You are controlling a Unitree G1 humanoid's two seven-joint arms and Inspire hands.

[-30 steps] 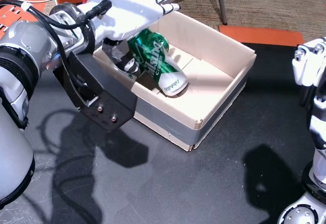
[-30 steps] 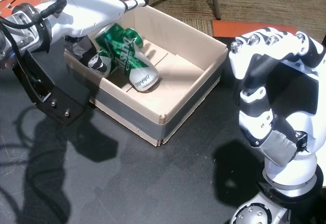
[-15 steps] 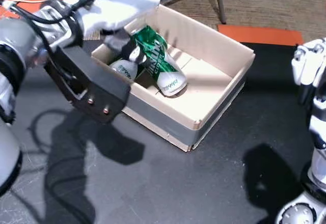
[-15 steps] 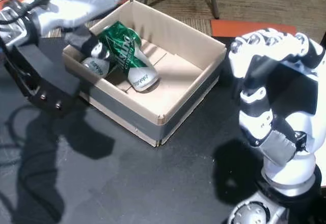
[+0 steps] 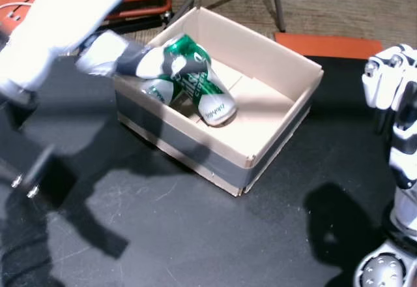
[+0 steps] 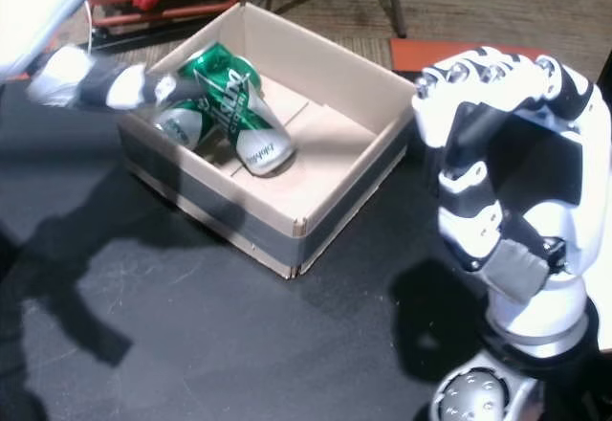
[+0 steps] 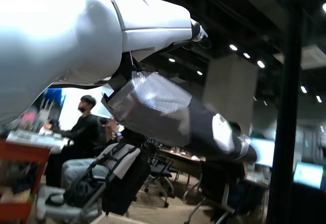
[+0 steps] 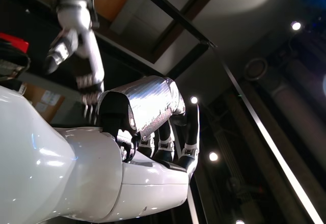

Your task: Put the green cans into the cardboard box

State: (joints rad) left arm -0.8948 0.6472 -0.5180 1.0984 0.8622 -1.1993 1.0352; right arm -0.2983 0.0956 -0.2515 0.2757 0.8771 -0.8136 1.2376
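Two green cans lie in the left corner of the open cardboard box (image 5: 260, 45) (image 6: 335, 53). The bigger can (image 5: 199, 85) (image 6: 239, 120) slants across a second can (image 5: 159, 88) (image 6: 186, 120) beside it. My left hand (image 5: 71, 19) (image 6: 48, 0) is a white blur at the upper left, open, holding nothing. Its thumb (image 5: 117, 59) still reaches toward the box's left wall. In the left wrist view the left hand (image 7: 102, 30) shows stretched fingers. My right hand (image 5: 391, 104) (image 6: 507, 172) (image 8: 102, 168) hangs right of the box, fingers loosely bent, holding nothing.
The box stands on a black table (image 5: 163, 222). Behind it are a red-orange crate (image 5: 137, 3), an orange mat (image 5: 326, 42) and chair legs on the floor. A seated person (image 7: 81, 132) shows in the left wrist view.
My left hand let go of the big can and pulled back up and to the left. The can stayed nearly where it was in the box, across the other one. The right hand stayed put.
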